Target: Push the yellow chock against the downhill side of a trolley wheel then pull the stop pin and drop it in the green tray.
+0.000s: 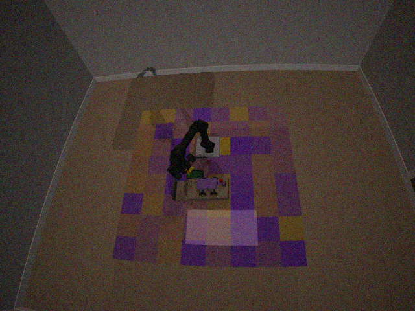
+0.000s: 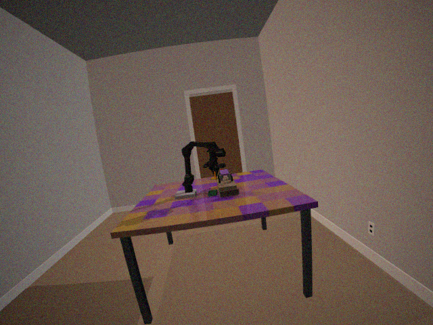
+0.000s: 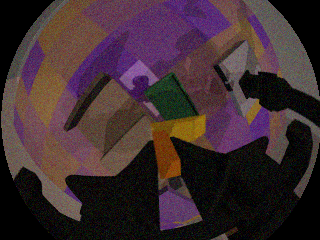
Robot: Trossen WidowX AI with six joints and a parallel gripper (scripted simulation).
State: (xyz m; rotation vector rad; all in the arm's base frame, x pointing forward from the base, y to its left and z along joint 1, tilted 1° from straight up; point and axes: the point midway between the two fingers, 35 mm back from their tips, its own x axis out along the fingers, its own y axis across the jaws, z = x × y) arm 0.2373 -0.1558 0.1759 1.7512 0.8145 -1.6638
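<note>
My gripper (image 2: 214,171) (image 3: 161,143) is shut on the orange handle of the yellow chock (image 1: 190,169) (image 2: 214,175) (image 3: 192,129). The chock is held in the air near the green tray (image 1: 194,174) (image 2: 212,192) (image 3: 171,97), on the robot-base side of the ramp (image 1: 181,191) (image 2: 229,191) (image 3: 97,122). The purple trolley (image 1: 206,183) (image 2: 223,172) stands on the ramp. The red-headed stop pin (image 1: 220,181) is at its uphill end, the right in the top view. The chock's black rubber base cannot be made out. In the wrist view the fingers hide much of the area below.
The arm's pale base plate (image 1: 216,151) (image 2: 185,196) (image 3: 234,65) stands behind the tray. The arm arches over from it. The tray lies close beside the ramp's long edge. The patchwork table top (image 1: 264,187) (image 2: 195,214) carries these things; a bright light patch (image 1: 221,227) lies in front.
</note>
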